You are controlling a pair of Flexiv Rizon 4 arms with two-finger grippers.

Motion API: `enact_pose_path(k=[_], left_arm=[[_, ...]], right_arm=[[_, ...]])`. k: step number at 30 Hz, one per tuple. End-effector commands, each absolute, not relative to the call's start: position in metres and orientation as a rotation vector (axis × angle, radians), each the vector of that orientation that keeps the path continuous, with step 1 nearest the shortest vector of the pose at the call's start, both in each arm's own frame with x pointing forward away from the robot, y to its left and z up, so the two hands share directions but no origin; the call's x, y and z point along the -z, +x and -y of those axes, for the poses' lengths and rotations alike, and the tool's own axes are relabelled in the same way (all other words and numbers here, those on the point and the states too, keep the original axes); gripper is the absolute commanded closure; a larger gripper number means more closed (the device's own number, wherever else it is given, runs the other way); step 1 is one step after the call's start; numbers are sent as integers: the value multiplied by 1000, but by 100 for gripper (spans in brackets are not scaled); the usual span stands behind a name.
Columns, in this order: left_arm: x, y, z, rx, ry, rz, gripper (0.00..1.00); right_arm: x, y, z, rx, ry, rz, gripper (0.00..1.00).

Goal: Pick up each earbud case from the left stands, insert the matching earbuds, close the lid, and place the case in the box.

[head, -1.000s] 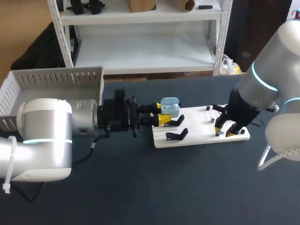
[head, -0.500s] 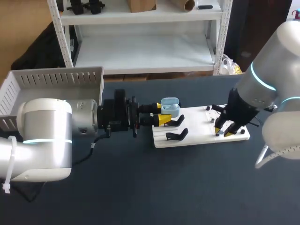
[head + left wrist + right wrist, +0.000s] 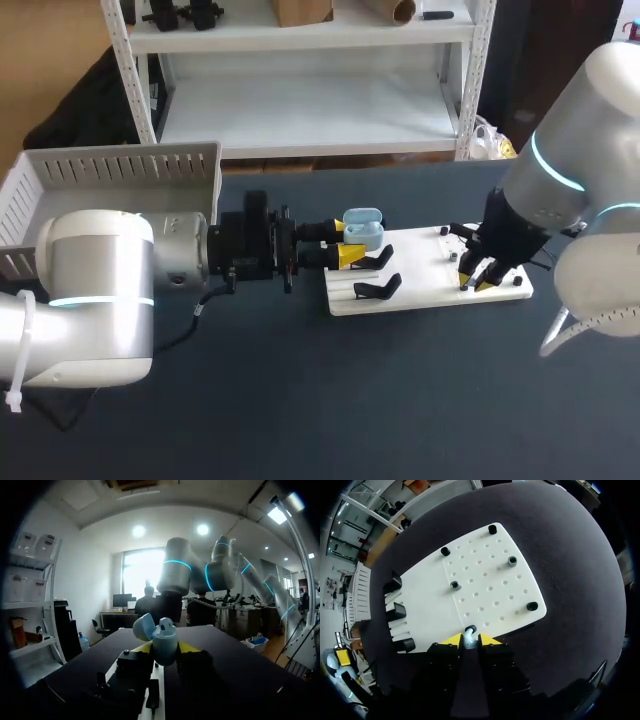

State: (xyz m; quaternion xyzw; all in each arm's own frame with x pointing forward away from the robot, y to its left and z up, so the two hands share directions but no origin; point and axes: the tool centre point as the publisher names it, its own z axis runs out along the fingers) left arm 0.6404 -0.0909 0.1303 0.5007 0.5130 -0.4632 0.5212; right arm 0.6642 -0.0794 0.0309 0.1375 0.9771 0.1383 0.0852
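Only right wrist view shows right hand [image 3: 469,639] pinching small white earbud [image 3: 468,643]; left hand [image 3: 347,244] clamps open pale-blue earbud case [image 3: 363,228].

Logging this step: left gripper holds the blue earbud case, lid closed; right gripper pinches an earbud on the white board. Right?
No: the left wrist view shows the lid open. Left gripper holds the blue earbud case; right gripper pinches an earbud on the white board.

dark table [image 3: 350,400], white board [image 3: 425,268], grey box [image 3: 110,168]
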Motion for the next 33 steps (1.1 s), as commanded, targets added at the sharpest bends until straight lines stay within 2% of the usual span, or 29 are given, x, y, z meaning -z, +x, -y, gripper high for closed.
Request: enact_pose_path(k=[1,10,17,24,33], left_arm=[[-129,640,91,1108,1196,-1226,100],[-129,640,91,1108,1196,-1226,100],[-129,640,91,1108,1196,-1226,100],[-129,640,91,1108,1196,-1226,100],[-129,640,91,1108,1196,-1226,100]], right_arm=[[-43,658,82,-409,410,-2905,100],[-79,644,88,-395,414,-2876,100],[-134,631,86,-400,381,-2855,100],[-194,623,68,-381,295,-2872,100],[-231,613,24,-254,87,-3000,100]])
